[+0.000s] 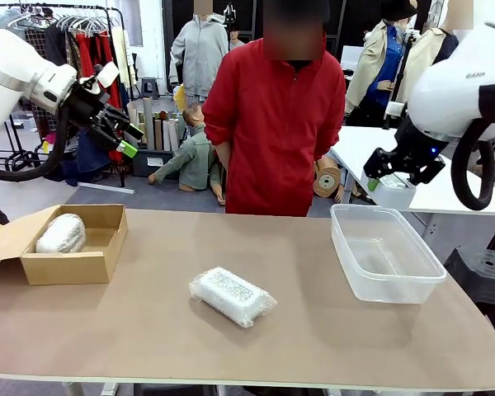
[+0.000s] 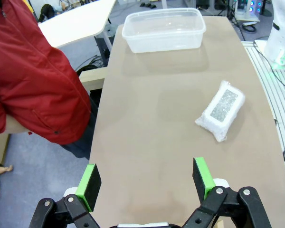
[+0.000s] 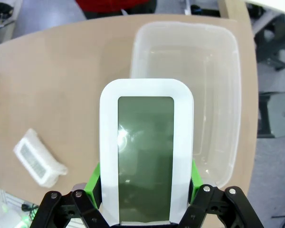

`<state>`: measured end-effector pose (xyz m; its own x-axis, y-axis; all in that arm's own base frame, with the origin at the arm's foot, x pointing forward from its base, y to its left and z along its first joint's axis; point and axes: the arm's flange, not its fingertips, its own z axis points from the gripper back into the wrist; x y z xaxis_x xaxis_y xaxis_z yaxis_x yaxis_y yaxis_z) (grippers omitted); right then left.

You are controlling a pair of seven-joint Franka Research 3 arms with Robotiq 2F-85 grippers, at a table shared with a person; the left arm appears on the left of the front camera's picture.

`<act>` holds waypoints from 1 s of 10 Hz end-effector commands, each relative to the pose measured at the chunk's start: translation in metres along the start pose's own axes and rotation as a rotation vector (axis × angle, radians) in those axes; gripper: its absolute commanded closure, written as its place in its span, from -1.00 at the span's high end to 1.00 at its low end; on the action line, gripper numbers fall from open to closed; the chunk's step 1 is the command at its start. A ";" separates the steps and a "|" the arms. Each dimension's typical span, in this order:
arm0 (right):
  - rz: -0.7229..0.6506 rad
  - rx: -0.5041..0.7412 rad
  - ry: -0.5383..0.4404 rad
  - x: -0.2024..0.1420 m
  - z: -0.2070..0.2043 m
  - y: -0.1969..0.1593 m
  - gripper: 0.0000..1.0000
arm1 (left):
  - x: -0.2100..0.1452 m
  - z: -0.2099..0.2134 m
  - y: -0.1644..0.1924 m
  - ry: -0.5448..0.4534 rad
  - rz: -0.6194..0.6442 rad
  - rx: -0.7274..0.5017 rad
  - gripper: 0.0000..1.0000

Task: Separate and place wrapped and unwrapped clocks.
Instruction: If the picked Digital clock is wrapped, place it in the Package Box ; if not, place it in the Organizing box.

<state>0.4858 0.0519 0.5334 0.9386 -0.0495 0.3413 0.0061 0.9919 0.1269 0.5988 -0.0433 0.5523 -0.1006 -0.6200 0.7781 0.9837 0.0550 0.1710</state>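
Note:
My right gripper (image 3: 146, 192) is shut on the unwrapped clock (image 3: 146, 149), a bare white block with a greenish-grey screen, held above the near end of the clear plastic tub (image 3: 218, 61). In the front view that gripper (image 1: 378, 177) hangs high above the tub (image 1: 396, 285). One wrapped clock (image 1: 231, 295) lies in bubble wrap mid-table, and the wrist views show it too (image 2: 222, 109) (image 3: 38, 159). Another wrapped clock (image 1: 60, 233) rests inside the cardboard box (image 1: 74, 268). My left gripper (image 1: 120, 136) is raised at the far left, open and holding nothing, its pads (image 2: 90, 185) wide apart.
A person in a red jacket (image 1: 276, 124) stands at the far edge of the table, hands behind the back. The box's flap (image 1: 8, 239) hangs open at the table's left edge. A white table (image 1: 445, 194) stands behind the tub.

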 end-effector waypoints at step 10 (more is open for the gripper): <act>-0.067 -0.117 0.008 0.007 -0.127 -0.040 -1.00 | 0.000 0.001 -0.002 0.000 0.001 -0.001 1.00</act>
<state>0.5352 0.0273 0.4102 0.9418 -0.1381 0.3066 0.1262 0.9903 0.0584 0.5988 -0.0434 0.5523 -0.1006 -0.6200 0.7782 0.9837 0.0550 0.1710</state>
